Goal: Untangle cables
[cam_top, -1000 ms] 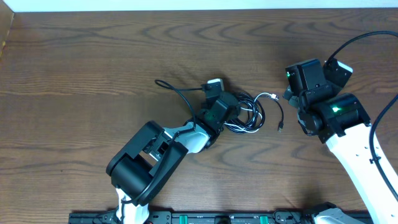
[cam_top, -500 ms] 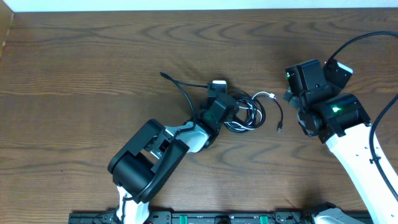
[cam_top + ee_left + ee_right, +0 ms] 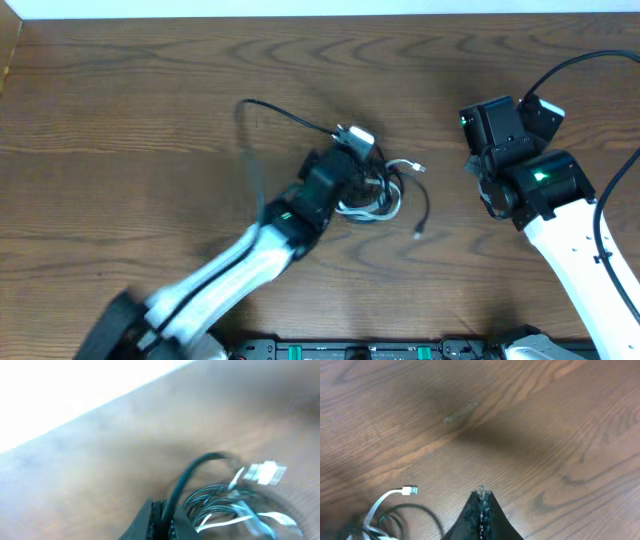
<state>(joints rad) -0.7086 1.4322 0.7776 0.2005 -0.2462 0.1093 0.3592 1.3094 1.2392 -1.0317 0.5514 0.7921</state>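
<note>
- The cables (image 3: 372, 195) hang in a tangled coil from the left gripper, above the middle of the surface (image 3: 150, 80). The left gripper (image 3: 162, 512) is the nearer one, sitting at the coil's left edge.
- Its fingers are clamped on the black cable (image 3: 192, 463), which arcs out of them toward the coil. The wrist view is blurred, so the grip is probably near the coil's rim.
- The left gripper's own black camera cable runs up-left from the gripper, away from the right arm.
- The white plug (image 3: 410, 491) points toward the right gripper (image 3: 482, 494), whose fingers are together, empty, and apart from the coil.
- The left arm reaches long and diagonal; the right arm is bent at the surface's right side.
</note>
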